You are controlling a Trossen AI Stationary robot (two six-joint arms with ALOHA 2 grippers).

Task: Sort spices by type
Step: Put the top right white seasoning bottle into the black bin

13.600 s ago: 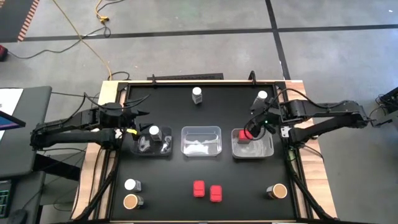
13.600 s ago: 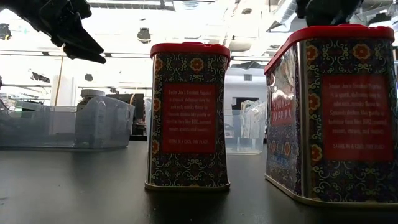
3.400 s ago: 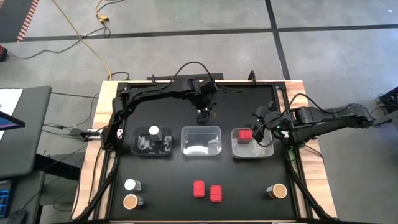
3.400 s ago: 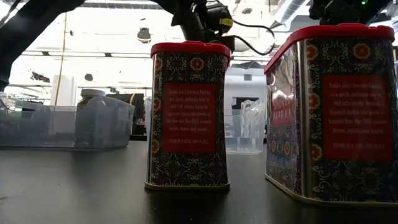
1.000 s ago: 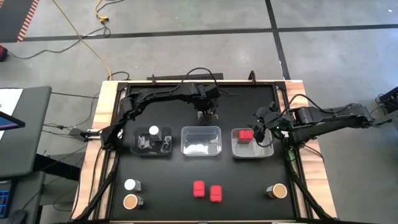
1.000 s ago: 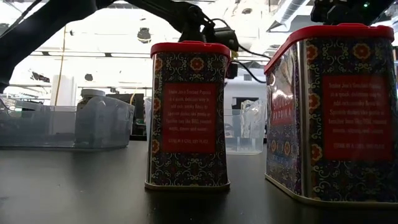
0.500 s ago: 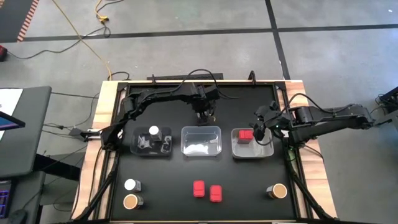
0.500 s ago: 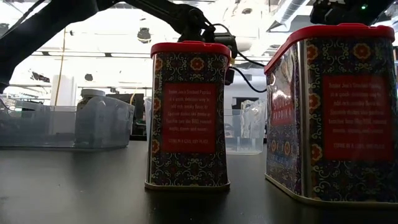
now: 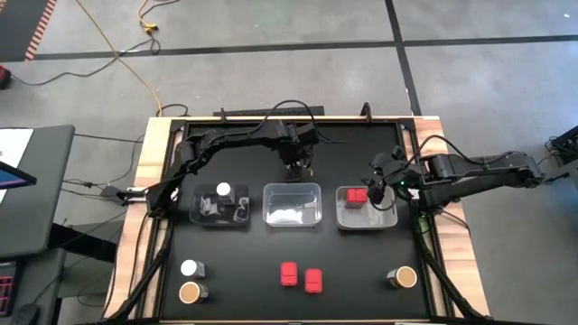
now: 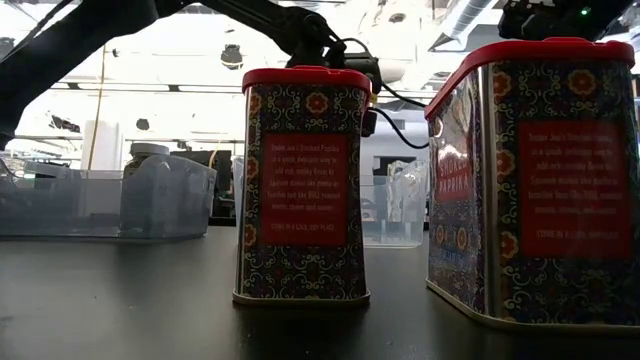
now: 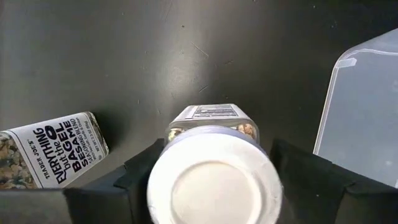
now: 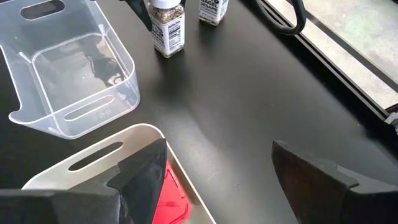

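A clear jar with a white cap (image 11: 214,180) stands at the far middle of the black table. My left gripper (image 9: 296,167) comes down on it and is closing on it. A second labelled jar (image 11: 53,155) stands close beside it. My right gripper (image 12: 211,180) hangs open over the right tray (image 9: 390,217), which holds a red packet (image 9: 358,195). A white-capped jar (image 9: 224,191) sits in the left tray (image 9: 203,219). Two red packets (image 9: 301,277) stand near the front edge. They fill the low view (image 10: 300,190). My left gripper has the jar between its two fingers (image 11: 134,180), on opposite sides at the height of the white cap (image 11: 163,186). The fingers come from above, pointing steeply down. The jar stands upright with its base on the table. The cap hides where the pads will meet it.
The middle tray (image 9: 292,217) holds nothing. At the front left stand a white-capped jar (image 9: 191,268) and a tan-topped jar (image 9: 190,292). Another tan-topped jar (image 9: 403,277) stands at the front right. A raised rim (image 9: 271,118) runs along the table's far edge.
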